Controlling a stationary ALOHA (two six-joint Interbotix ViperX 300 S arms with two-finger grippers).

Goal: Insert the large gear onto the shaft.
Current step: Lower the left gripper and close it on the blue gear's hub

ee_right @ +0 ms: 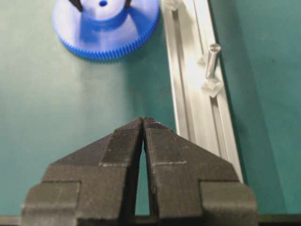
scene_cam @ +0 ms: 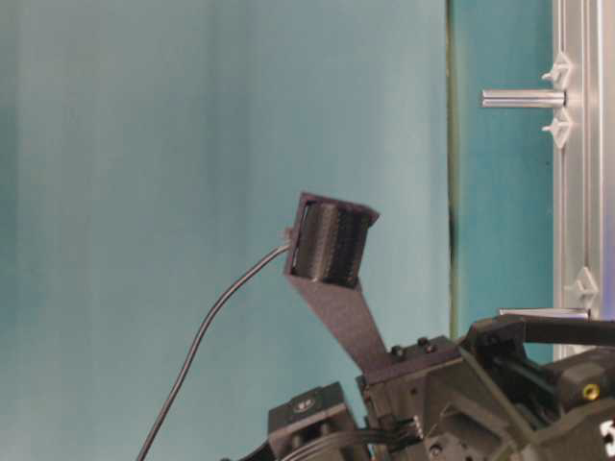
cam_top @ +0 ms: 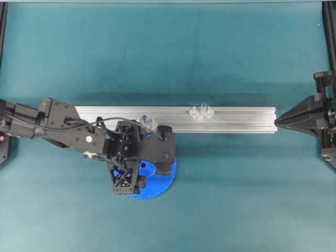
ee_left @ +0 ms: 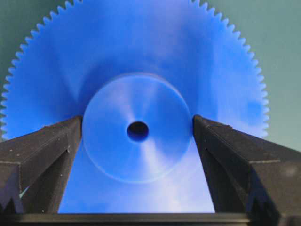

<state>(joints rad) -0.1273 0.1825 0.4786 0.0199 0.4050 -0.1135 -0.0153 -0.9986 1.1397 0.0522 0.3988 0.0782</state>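
Left gripper spread wide around the hub of the large gear; right gripper pinched closed and holding nothing.

Seen from the left wrist, the two black fingers stand on either side of the raised round hub, close to its wall, though contact cannot be confirmed. The large gear lies flat on the teal tabletop, just beside the near edge of the aluminium rail. On that rail the shaft stands upright on its translucent mount, well apart from the gear, while a second peg sits by the left arm's wrist. The right gripper waits at the rail's far right end, fingertips pressed together.
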